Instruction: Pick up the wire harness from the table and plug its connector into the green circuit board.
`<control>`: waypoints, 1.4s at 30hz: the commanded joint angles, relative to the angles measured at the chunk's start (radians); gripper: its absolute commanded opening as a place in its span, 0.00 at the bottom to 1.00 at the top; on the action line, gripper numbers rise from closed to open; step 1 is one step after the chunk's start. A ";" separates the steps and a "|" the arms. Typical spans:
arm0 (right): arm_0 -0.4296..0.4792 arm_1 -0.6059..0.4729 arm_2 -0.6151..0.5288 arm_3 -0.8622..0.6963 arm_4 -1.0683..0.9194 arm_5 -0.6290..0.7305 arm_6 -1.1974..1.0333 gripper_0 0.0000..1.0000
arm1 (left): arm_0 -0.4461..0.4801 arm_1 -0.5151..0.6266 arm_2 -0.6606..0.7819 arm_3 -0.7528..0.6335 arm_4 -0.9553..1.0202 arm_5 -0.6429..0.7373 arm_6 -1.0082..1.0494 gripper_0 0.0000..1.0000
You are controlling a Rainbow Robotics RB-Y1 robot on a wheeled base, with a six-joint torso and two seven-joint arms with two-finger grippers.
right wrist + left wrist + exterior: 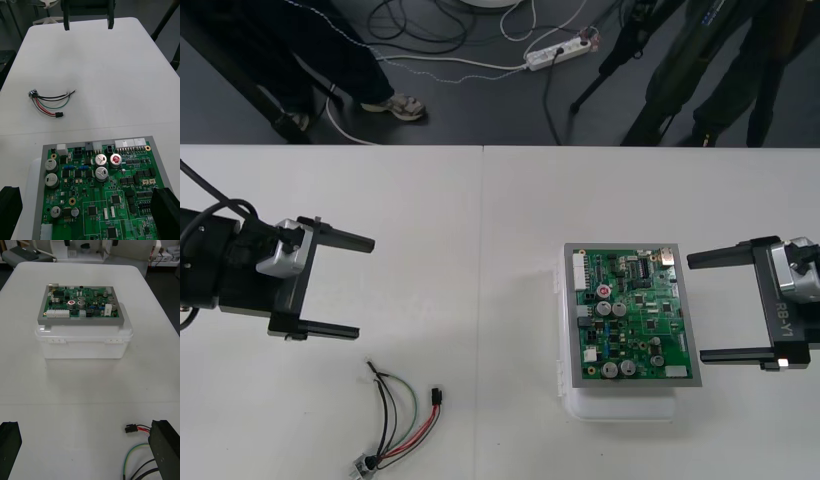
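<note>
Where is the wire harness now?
Front view: the wire harness lies loose on the left of the table, near the open left gripper, apart from the circuit board.

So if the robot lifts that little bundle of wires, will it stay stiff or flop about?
Probably floppy: the wire harness is a few thin wires lying in loose curves, so it'd likely droop from the grip. It looks light, so a push would probably just slide it. The round metal socket seems its heaviest end and may hang lowest.
</note>
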 commanded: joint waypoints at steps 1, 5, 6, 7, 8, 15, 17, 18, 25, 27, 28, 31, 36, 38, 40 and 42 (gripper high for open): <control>0.012 0.001 -0.043 -0.007 -0.049 0.001 -0.004 1.00 | 0.076 0.113 0.014 -0.133 -0.023 -0.029 0.112 1.00; -0.004 -0.001 -0.040 0.021 -0.082 0.001 -0.018 1.00 | 0.131 0.145 0.014 -0.218 -0.032 -0.029 0.204 1.00; -0.007 -0.002 -0.040 0.025 -0.086 0.001 -0.018 1.00 | 0.137 0.148 0.014 -0.230 -0.034 -0.029 0.217 1.00; -0.015 -0.001 -0.038 0.035 -0.108 0.001 -0.022 1.00 | 0.165 0.156 0.014 -0.268 -0.046 -0.021 0.256 1.00; -0.015 -0.001 -0.038 0.036 -0.111 0.001 -0.024 1.00 | 0.168 0.159 0.014 -0.275 -0.049 -0.018 0.264 1.00; -0.030 0.029 -0.035 0.025 -0.206 -0.003 -0.033 1.00 | 0.300 0.206 0.014 -0.440 -0.160 0.082 0.413 1.00; -0.032 0.045 -0.033 0.025 -0.220 -0.003 -0.036 1.00 | 0.324 0.215 0.014 -0.471 -0.184 0.098 0.441 1.00; -0.030 0.052 -0.035 0.025 -0.224 -0.003 -0.037 1.00 | 0.335 0.218 0.014 -0.483 -0.193 0.106 0.451 1.00; -0.035 0.118 -0.032 0.025 -0.270 -0.003 -0.054 1.00 | 0.450 0.235 0.015 -0.617 -0.353 0.167 0.592 1.00; -0.037 0.136 -0.032 0.031 -0.280 -0.003 -0.057 1.00 | 0.481 0.235 0.014 -0.650 -0.399 0.174 0.638 1.00; -0.037 0.141 -0.032 0.033 -0.281 -0.003 -0.059 1.00 | 0.488 0.235 0.014 -0.658 -0.411 0.175 0.651 1.00; -0.041 0.171 -0.027 0.059 -0.295 -0.003 -0.053 1.00 | 0.537 0.235 0.012 -0.696 -0.470 0.193 0.704 1.00; -0.052 0.208 -0.027 0.091 -0.295 -0.003 -0.036 1.00 | 0.614 0.245 -0.037 -0.731 -0.597 0.249 0.801 1.00; -0.055 0.210 -0.026 0.093 -0.295 -0.003 -0.033 1.00 | 0.625 0.249 -0.054 -0.731 -0.621 0.261 0.821 1.00; -0.064 0.211 -0.027 0.100 -0.293 -0.003 -0.022 1.00 | 0.648 0.257 -0.094 -0.731 -0.678 0.282 0.870 1.00; -0.070 0.211 -0.026 0.111 -0.293 -0.003 -0.014 1.00 | 0.654 0.257 -0.111 -0.731 -0.704 0.284 0.898 1.00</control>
